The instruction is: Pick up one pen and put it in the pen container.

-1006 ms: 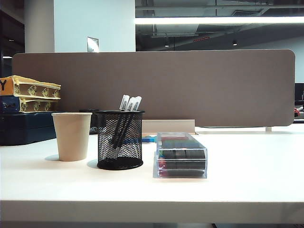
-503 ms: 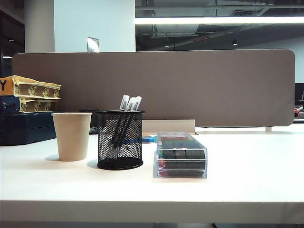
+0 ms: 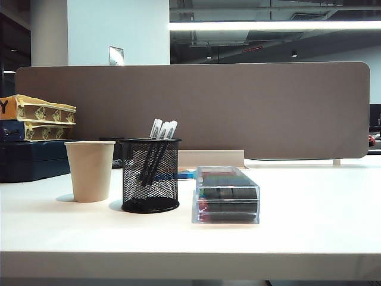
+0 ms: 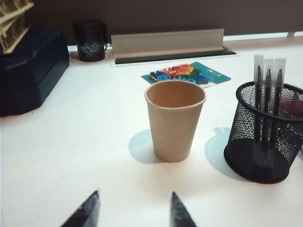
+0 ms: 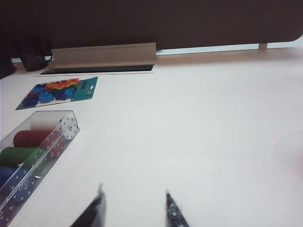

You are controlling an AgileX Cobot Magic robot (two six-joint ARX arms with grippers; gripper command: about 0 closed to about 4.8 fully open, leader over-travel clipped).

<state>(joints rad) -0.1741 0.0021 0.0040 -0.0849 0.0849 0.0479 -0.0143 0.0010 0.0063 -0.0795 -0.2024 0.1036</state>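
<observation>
Left gripper: released, empty, low over the tabletop before the paper cup. Right gripper: likewise parted, beside the clear box. Neither visible from outside. Pen, probably this one, upright in pen container.

Black wire-mesh metal pen container, solid rim, see-through weave, matt. Three black-and-white plastic pens inside it, caps translucent, slightly glossy. Beige paper cup ahead of the left gripper fingertips, matt, smooth. Clear rectangular plastic box beside the right gripper fingers, glossy, dotted pattern. White table top, smooth, satin sheen. Brown cloth divider panel, matt, felt-like. Both grippers' fingertips dark, matt.
</observation>
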